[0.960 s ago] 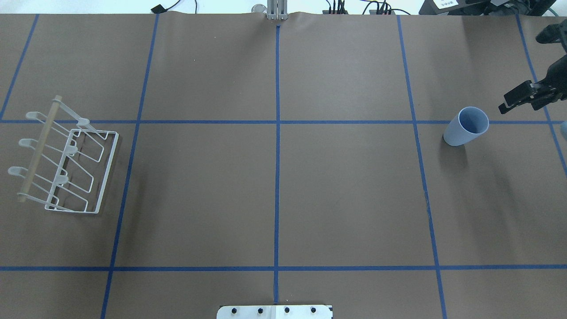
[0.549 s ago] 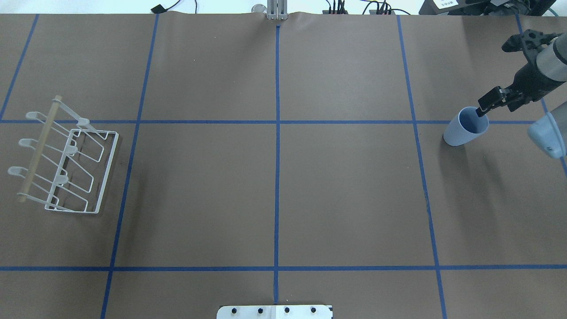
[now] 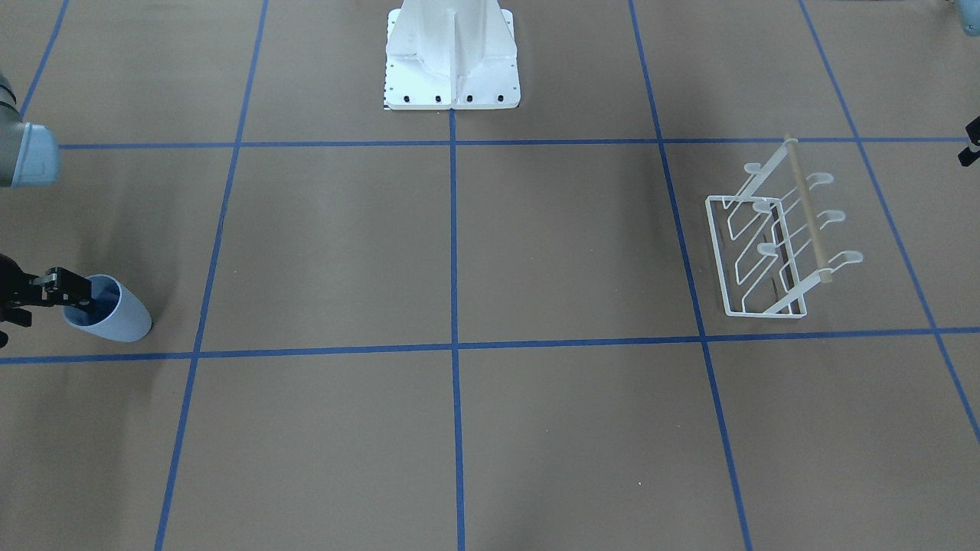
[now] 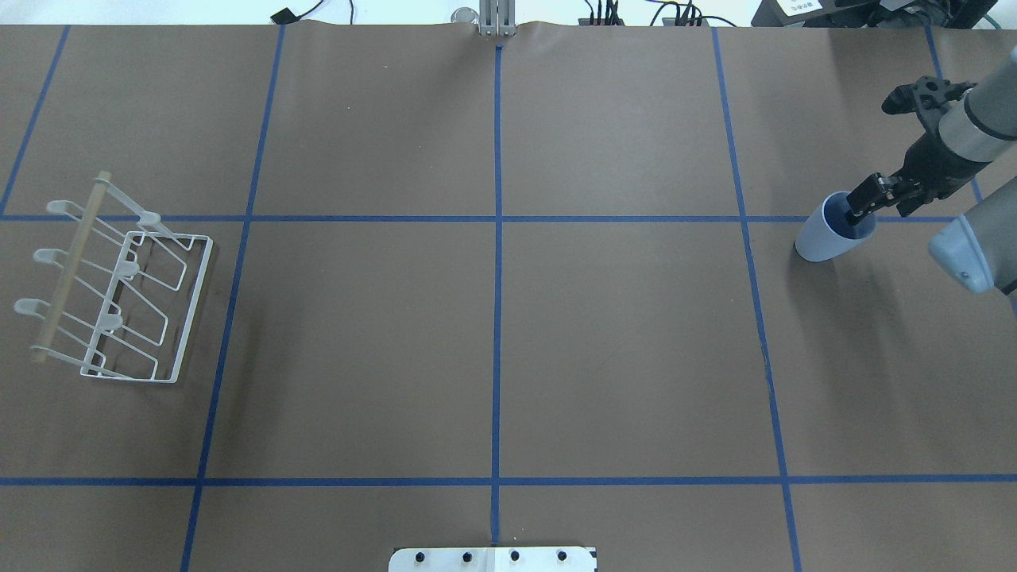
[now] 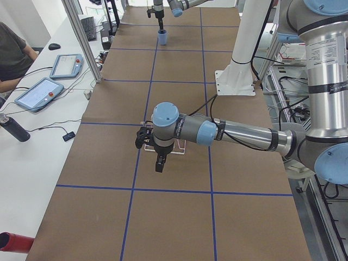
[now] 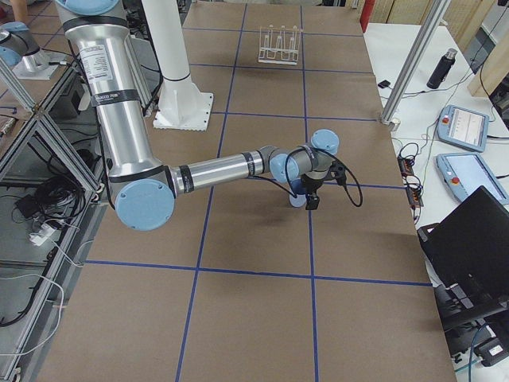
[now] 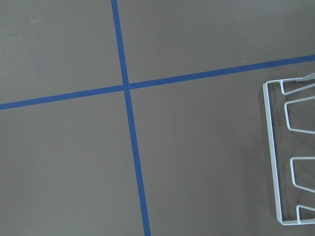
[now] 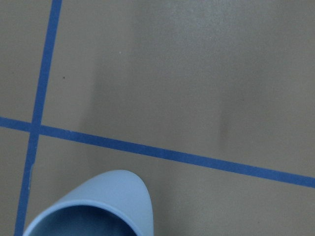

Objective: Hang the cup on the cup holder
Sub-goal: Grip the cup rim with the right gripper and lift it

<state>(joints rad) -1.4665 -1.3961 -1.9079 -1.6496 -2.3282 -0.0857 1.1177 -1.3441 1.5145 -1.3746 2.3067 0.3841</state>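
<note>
The pale blue cup (image 4: 822,237) stands mouth up at the table's right side; it also shows in the front view (image 3: 111,314) and the right wrist view (image 8: 98,201). My right gripper (image 4: 862,205) is open at the cup's rim, with one finger dipped into the mouth; it also shows in the front view (image 3: 60,293). The white wire cup holder (image 4: 193,310) with its wooden dowel (image 4: 67,270) stands at the far left and holds nothing. My left gripper (image 5: 157,159) hovers beside the holder (image 7: 272,157); I cannot tell whether it is open or shut.
The white bolted pedestal (image 3: 452,61) stands at the robot's edge of the table. Blue tape lines divide the brown tabletop. Tablets (image 5: 35,92) and a dark bottle (image 5: 13,128) lie on the side bench, off the table.
My right gripper has come in from the right edge to the cup and lowered one finger into its mouth. The cup and the holder have not moved.
</note>
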